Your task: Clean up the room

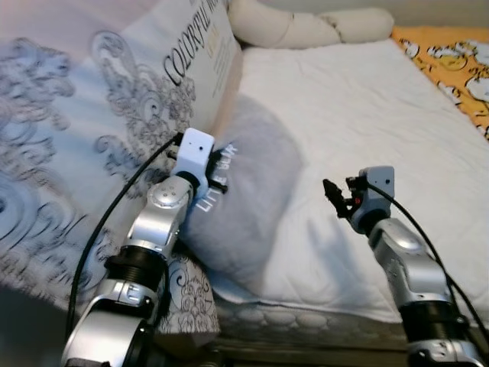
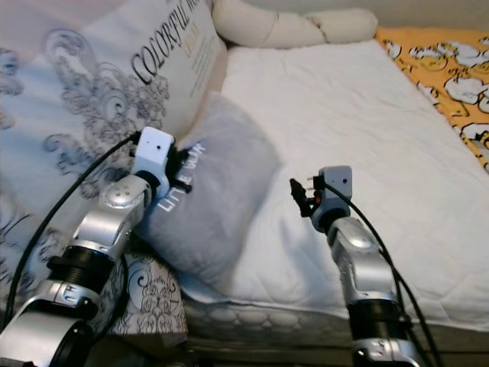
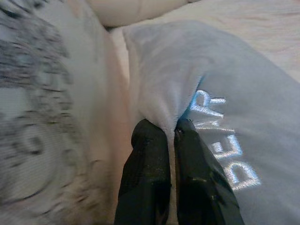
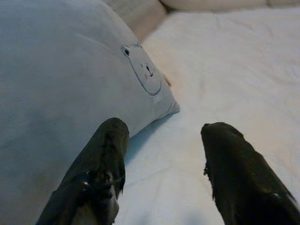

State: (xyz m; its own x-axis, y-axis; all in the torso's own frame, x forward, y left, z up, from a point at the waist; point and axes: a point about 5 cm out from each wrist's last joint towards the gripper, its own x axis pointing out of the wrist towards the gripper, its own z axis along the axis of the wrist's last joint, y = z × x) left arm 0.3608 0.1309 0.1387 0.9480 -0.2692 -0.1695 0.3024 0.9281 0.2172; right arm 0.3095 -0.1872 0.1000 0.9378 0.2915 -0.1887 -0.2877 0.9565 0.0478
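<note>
A grey plush pillow [image 1: 252, 191] with "LITTLE BEAR" stitched on it lies on the white mattress [image 1: 374, 122], leaning against a large patterned pillow [image 1: 99, 99]. My left gripper [image 1: 219, 170] is shut on the grey pillow's edge, a fold of fabric pinched between its fingers [image 3: 150, 159]. My right gripper [image 1: 333, 196] hovers open well above the mattress, right of the grey pillow [image 4: 56, 84], with nothing between its fingers [image 4: 101, 164]. A small bear face [image 4: 144, 72] is printed near that pillow's corner.
A cream bolster [image 1: 306, 27] lies along the head of the bed. An orange patterned cloth [image 1: 454, 65] covers the far right side. The mattress front edge [image 1: 306, 317] runs just before my arms.
</note>
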